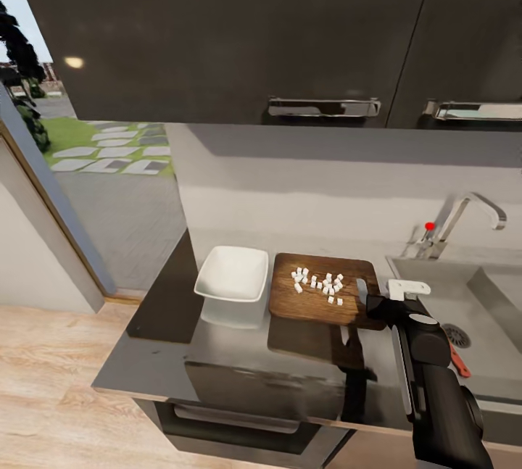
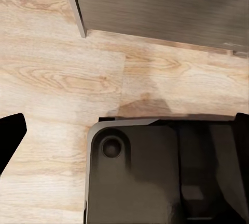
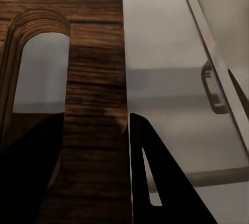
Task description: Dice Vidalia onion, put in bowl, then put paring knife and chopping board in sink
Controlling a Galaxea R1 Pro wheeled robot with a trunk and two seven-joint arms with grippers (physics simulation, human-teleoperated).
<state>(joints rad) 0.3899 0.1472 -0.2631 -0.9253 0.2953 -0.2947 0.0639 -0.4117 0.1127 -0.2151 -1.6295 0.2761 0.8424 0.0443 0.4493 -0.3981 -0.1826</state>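
Currently chopping board [image 1: 319,302] edge by slot handle is being gripped by right gripper [image 3: 96,182] fingers; board rigid, diced onion [image 1: 319,283] loose, spillable.

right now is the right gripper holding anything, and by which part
The right gripper has its jaws either side of the dark brown wooden chopping board, on the strip between its slot handle and its edge; they clamp it.
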